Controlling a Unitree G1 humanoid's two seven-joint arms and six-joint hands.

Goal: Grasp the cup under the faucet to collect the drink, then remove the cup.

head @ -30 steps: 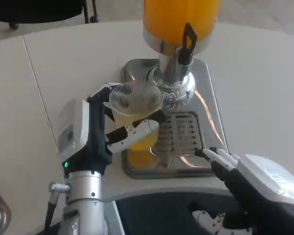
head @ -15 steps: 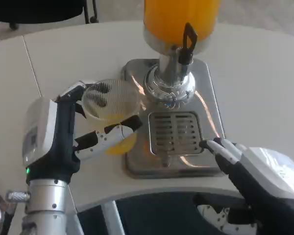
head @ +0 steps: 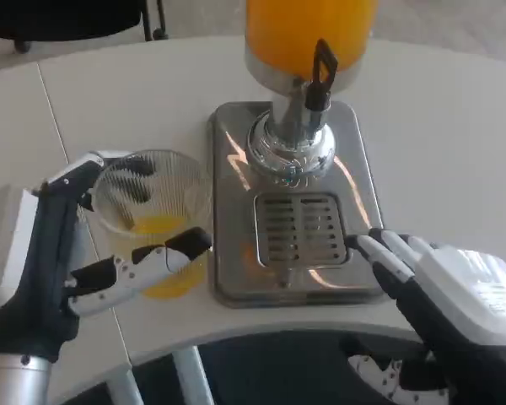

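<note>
Your left hand [head: 63, 253] holds the cup [head: 154, 221] at the left of the picture, its fingers [head: 143, 263] wrapped around the ribbed clear wall: one white and black finger crosses the front of the cup low down, and others curl round the far rim. The cup stands upright in your grip, with orange drink pooled in its lower part, and it sits just left of the steel drip tray [head: 228, 169], over the white table [head: 438, 143], not under the faucet [head: 320, 76]. You can see the faucet's black lever pointing up on the front of the dispenser [head: 308, 34], whose tank is full of orange drink and stands on a shiny chrome base at the back of the tray. The slotted grate [head: 302, 229] in the tray lies bare below the faucet, with bright orange reflections across the steel around it. Your right hand [head: 443, 291] lies at the lower right, holding nothing; its fingers are stretched forward and slightly apart, and their tips appear at the right front corner of the tray, just beside the grate. You cannot tell whether those tips press on the steel or only hover above it. The table's near edge curves below both hands, and a seam runs across the tabletop on the left behind your left forearm.
</note>
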